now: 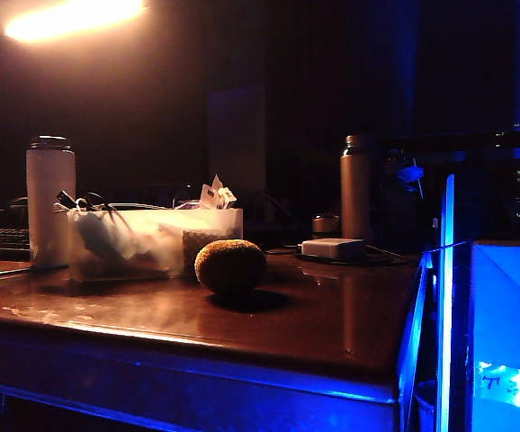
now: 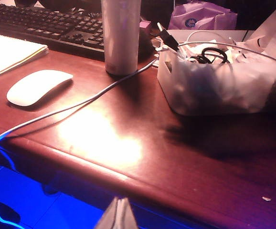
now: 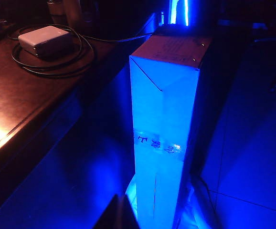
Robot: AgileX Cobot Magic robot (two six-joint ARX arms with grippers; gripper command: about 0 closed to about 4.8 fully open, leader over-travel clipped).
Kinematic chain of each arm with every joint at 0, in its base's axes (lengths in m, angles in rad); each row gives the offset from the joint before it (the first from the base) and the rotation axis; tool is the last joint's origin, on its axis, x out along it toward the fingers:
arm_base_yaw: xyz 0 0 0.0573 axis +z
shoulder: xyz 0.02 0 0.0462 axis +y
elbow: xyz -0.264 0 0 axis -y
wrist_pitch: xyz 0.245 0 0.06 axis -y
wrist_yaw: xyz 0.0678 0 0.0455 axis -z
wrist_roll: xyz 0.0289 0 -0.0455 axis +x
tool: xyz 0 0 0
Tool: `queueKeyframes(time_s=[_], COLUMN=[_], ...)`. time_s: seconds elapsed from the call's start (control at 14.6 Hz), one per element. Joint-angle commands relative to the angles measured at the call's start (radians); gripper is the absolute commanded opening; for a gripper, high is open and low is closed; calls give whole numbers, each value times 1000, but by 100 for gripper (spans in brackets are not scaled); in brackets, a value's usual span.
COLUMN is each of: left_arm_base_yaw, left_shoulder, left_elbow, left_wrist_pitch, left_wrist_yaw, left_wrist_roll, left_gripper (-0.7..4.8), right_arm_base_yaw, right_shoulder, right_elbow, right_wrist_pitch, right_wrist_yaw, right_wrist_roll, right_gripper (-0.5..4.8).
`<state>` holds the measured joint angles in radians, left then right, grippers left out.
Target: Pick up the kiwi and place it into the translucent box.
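1. The fuzzy golden-brown oval kiwi (image 1: 230, 265) sits alone on the dark brown wooden counter (image 1: 314, 328), just in front of the low frosted whitish plastic box (image 1: 143, 243), so the trip looks short.
2. The box is full of wires and papers.
3. The left gripper (image 2: 119, 208) waits off the counter's edge, fingertips together, holding nothing.
4. The right gripper (image 3: 120, 206) hangs by a tall blue-lit cardboard box (image 3: 164, 138), pinched together, empty.

The kiwi (image 1: 230, 265) looked rough and matt, the box (image 1: 156, 241) frosted plastic, the table (image 1: 314, 324) glossy polished wood.
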<state>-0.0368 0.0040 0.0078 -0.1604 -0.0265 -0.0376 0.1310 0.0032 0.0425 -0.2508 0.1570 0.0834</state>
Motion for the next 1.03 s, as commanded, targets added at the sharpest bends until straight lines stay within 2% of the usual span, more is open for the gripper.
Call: queueKeyframes(time_s=[0.07,0.27,0.34,0.48,0.62,0.82,1.03], left_arm_base_yaw=[2,2,2,2,3,3,3], left_shoulder=[-3,-3,-3,-3,-3,24,227], left_elbow=[-2,-2,-2,10,82,216,395], left_wrist_pitch=[-13,-13,-10,13,14,43,43], left_wrist_yaw=[4,4,4,4,-14,-95,-108], left_wrist_roll=[3,3,-5,-86,-113,-113,-85], left_gripper=[-4,-4,-4,-4,-5,-5,-5], right_arm_base_yaw=[0,0,0,2,1,0,1], right_shoulder=[-1,-1,-1,-1,-1,8,146], right_elbow=[-2,-2,-2,7,69,209,356], right_wrist_pitch=[-7,-6,-6,27,72,78,129], right_wrist_yaw=[-1,-2,-1,-13,-58,-55,-79], right_wrist_roll=[3,6,65,174,204,200,193], right_gripper=[-5,-5,-5,-5,-5,-5,-5])
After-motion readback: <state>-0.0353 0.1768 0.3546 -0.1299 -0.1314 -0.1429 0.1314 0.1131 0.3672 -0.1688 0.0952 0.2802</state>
